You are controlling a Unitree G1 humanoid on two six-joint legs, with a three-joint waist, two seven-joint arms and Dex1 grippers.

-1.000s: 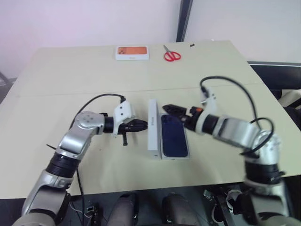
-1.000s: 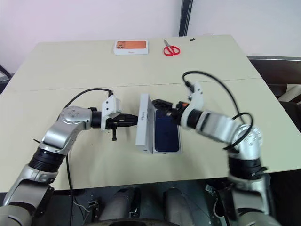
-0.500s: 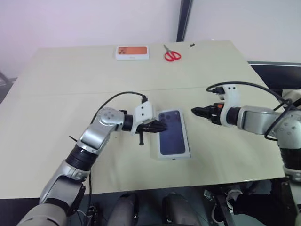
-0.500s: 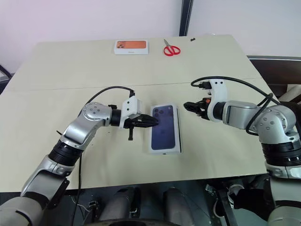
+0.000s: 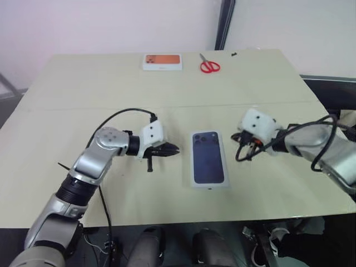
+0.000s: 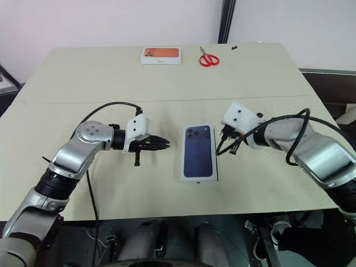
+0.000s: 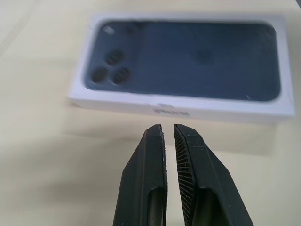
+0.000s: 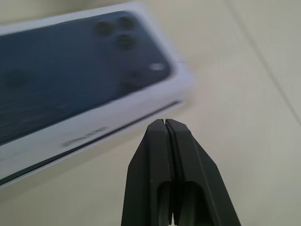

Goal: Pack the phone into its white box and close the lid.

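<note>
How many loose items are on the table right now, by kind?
Phone boxes: 2, the closed white box with the navy phone picture on its lid, and the orange-topped flat white box at the far edge.
Scissors: 1, red-handled.
Small dark scrap near the far edge: 1, too small to identify.
Total: 4

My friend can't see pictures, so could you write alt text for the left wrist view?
A closed white phone box, its lid printed with a dark blue phone, lies flat on a beige table. The left claw points at its long side, fingers nearly shut, not touching it.
</note>
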